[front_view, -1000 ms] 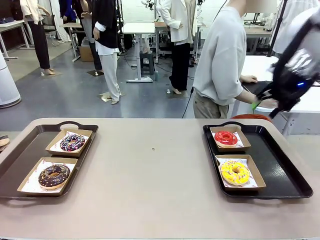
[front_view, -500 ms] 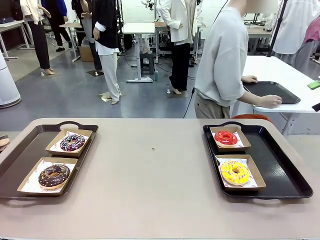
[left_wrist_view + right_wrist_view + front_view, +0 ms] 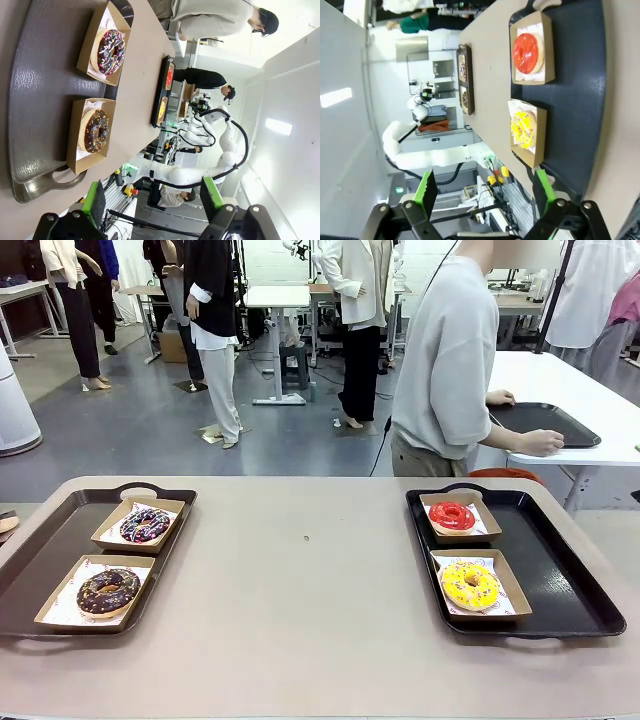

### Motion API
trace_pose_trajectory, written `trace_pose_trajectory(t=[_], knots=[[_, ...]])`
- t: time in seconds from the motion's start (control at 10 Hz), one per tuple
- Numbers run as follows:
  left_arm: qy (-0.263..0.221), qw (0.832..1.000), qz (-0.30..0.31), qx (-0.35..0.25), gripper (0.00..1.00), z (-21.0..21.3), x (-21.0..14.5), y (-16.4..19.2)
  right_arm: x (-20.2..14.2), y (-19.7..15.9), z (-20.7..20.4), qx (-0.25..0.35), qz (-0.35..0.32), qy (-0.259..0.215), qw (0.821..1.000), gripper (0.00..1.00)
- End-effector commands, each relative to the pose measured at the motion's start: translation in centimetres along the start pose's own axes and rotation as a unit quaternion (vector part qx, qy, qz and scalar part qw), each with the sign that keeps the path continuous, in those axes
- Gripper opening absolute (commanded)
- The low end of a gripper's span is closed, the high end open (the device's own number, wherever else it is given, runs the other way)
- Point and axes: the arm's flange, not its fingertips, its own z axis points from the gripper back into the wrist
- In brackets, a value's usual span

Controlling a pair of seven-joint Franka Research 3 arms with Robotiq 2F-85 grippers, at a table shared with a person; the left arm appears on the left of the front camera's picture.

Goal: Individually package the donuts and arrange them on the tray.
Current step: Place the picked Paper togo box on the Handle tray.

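Note:
Four donuts lie in shallow paper-lined boxes. On the left tray [image 3: 60, 530] sit the dark donut with multicoloured sprinkles [image 3: 146, 525] and the chocolate-brown donut [image 3: 108, 591]. The right tray [image 3: 560, 570] holds the glossy red donut [image 3: 452, 516] and the yellow donut [image 3: 470, 585]. My left gripper [image 3: 154, 197] hangs open and empty well off the left tray, looking at the dark sprinkled donut [image 3: 111, 45] and the chocolate-brown donut [image 3: 96, 131]. My right gripper [image 3: 485, 192] is open and empty too, away from the red donut [image 3: 526, 52] and the yellow donut [image 3: 523, 127].
A person [image 3: 445, 360] stands at the far side, turned to a white table [image 3: 560, 390] with a dark tray [image 3: 545, 420] under both hands. The tan tabletop [image 3: 300, 580] lies bare between the two trays.
The right arm, blurred at the upper right of the front view a second ago, has swung out past the right edge. Donuts, boxes and trays have not moved.

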Motion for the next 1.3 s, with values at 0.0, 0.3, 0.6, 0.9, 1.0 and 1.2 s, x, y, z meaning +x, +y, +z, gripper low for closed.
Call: trace_pose_trajectory(t=[0.0, 0.3, 0.6, 0.9, 1.0, 1.2], knots=[[-0.002, 1.0, -0.002, 0.0, 1.0, 0.0, -0.1, -0.1, 0.9, -1.7, 0.8, 0.029, 0.004, -0.015, 0.999, 1.0], [-0.002, 1.0, -0.002, 0.0, 1.0, 0.0, -0.1, -0.1, 0.9, -4.1, 0.7, 0.035, -0.002, -0.012, 0.999, 1.0], [-0.002, 1.0, -0.002, 0.0, 1.0, 0.0, -0.1, -0.1, 0.5, -4.4, 0.3, 0.025, -0.016, -0.011, 0.999, 1.0], [-0.002, 1.0, -0.002, 0.0, 1.0, 0.0, -0.1, -0.1, 0.5, -4.4, 0.3, 0.025, -0.016, -0.011, 0.999, 1.0], [-0.002, 1.0, -0.002, 0.0, 1.0, 0.0, -0.1, -0.1, 0.5, -4.4, 0.3, 0.025, -0.016, -0.011, 0.999, 1.0], [-0.002, 1.0, -0.002, 0.0, 1.0, 0.0, -0.1, -0.1, 0.5, -4.4, 0.3, 0.025, -0.016, -0.011, 0.999, 1.0]])
